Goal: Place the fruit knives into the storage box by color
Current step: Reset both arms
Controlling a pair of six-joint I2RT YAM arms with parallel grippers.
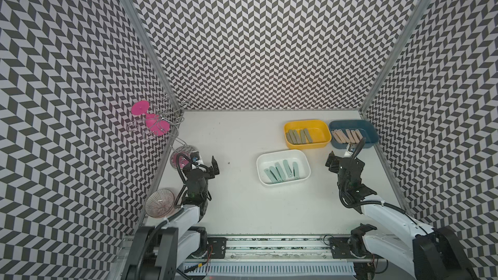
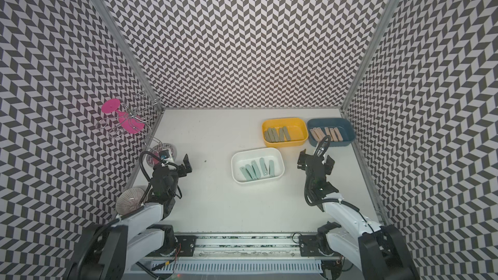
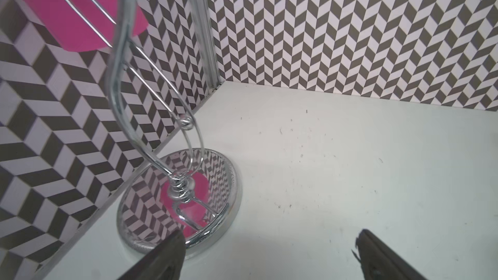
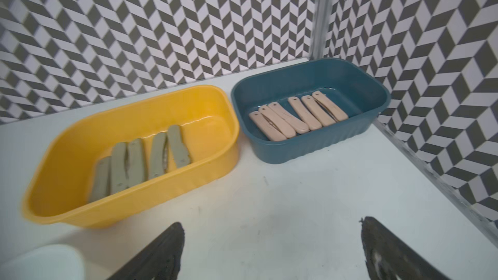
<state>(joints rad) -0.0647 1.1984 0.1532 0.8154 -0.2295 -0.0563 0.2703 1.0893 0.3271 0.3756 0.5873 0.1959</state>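
Right wrist view: the grey-green fruit knives (image 4: 136, 162) are laid in the yellow box (image 4: 134, 211), and the peach-pink fruit knives (image 4: 304, 114) are laid in the blue box (image 4: 310, 146) beside it. In a top view the pale mint fruit knives (image 1: 286, 169) are seen in the white box (image 1: 281, 152). One colour is kept in each box, so nothing is mixed. No knife is seen loose on the table (image 4: 296, 197), so the job is judged done. The right pincer (image 4: 270, 224) is spread wide and empty near the blue box. The left pincer (image 3: 269, 234) is spread wide and empty, far from the boxes, since nothing is left to be carried.
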